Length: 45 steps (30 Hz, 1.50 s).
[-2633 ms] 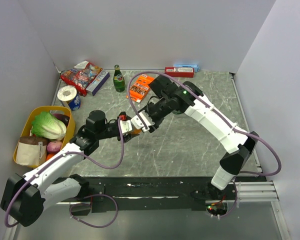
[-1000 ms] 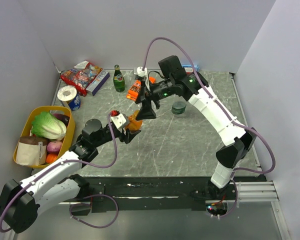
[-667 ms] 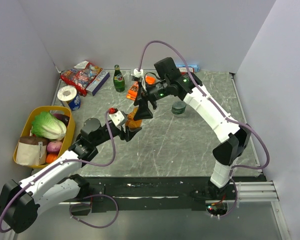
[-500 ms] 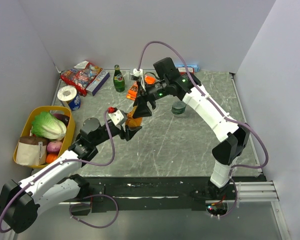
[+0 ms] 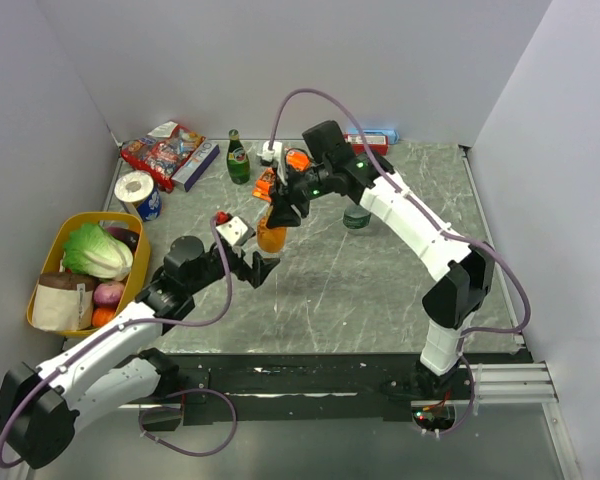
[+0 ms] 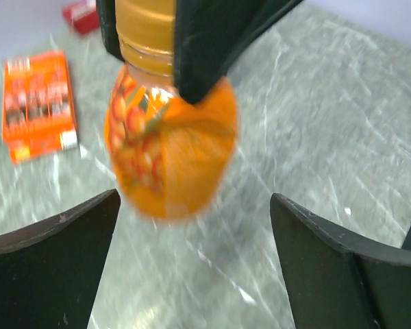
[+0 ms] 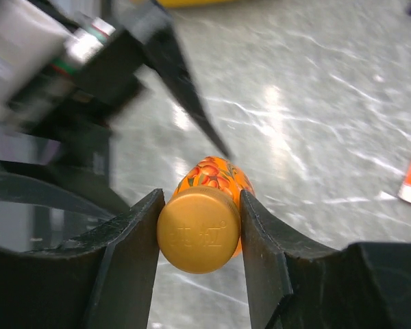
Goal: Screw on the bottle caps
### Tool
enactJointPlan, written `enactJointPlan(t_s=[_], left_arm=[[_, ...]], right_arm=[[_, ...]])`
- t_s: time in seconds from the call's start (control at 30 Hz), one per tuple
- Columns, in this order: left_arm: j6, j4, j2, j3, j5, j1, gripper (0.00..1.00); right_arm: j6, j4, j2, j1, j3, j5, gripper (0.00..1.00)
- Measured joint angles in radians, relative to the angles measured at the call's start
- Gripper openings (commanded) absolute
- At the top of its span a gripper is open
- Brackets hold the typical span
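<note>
Bottle, squat and rounded, orange with a fruit print, is upright over the mid-worktop; its orange-brown cap sits on the neck, clamped by the right pincer. Left pincer gapes wide, flanking the base without touching

- Left arm reaches forward and low; its black end effector stands spread wide, gripping nothing.
- Right arm arches over, its end effector pointing down, clamped on the orange-brown round bottle cap.
</note>
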<state>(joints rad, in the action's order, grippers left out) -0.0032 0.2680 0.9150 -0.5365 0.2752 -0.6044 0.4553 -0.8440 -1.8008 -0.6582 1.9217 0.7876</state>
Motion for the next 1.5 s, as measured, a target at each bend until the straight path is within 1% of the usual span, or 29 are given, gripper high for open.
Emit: enactJointPlan(t_s=[0.17, 0.27, 0.4, 0.5, 0.63, 0.67, 0.7, 0.93, 1.07, 1.23, 1.5], left_arm=[[-0.047, -0.134, -0.099, 0.043, -0.065, 0.020, 0.96], [-0.066, -0.176, -0.133, 0.046, -0.098, 0.052, 0.96], [-0.079, -0.185, -0.116, 0.040, -0.127, 0.123, 0.96], [-0.088, -0.184, -0.089, 0.029, -0.145, 0.166, 0.96], [-0.087, -0.184, -0.071, 0.011, -0.150, 0.187, 0.96], [-0.087, -0.183, -0.068, 0.006, -0.150, 0.189, 0.96], [-0.087, -0.184, -0.066, 0.001, -0.150, 0.189, 0.96], [-0.087, -0.183, -0.050, -0.014, -0.149, 0.191, 0.96], [-0.087, -0.183, -0.046, -0.014, -0.148, 0.195, 0.96], [-0.087, -0.182, -0.035, -0.014, -0.142, 0.198, 0.96], [-0.085, -0.181, -0.025, -0.014, -0.140, 0.202, 0.96]], right_arm=[[0.050, 0.102, -0.004, 0.006, -0.151, -0.115, 0.33], [0.065, 0.182, -0.005, 0.008, -0.249, -0.177, 0.34], [0.086, 0.342, -0.004, 0.009, -0.404, -0.245, 0.36], [0.090, 0.412, -0.009, 0.009, -0.467, -0.280, 0.36], [0.087, 0.491, -0.031, 0.010, -0.469, -0.295, 0.39], [0.085, 0.507, -0.035, 0.010, -0.469, -0.298, 0.40], [0.085, 0.519, -0.038, 0.010, -0.469, -0.299, 0.44], [0.083, 0.579, -0.053, 0.010, -0.475, -0.317, 0.51], [0.077, 0.588, -0.058, 0.010, -0.483, -0.323, 0.55], [0.074, 0.598, -0.082, 0.011, -0.483, -0.328, 0.62], [0.071, 0.594, -0.124, 0.011, -0.483, -0.335, 0.67]])
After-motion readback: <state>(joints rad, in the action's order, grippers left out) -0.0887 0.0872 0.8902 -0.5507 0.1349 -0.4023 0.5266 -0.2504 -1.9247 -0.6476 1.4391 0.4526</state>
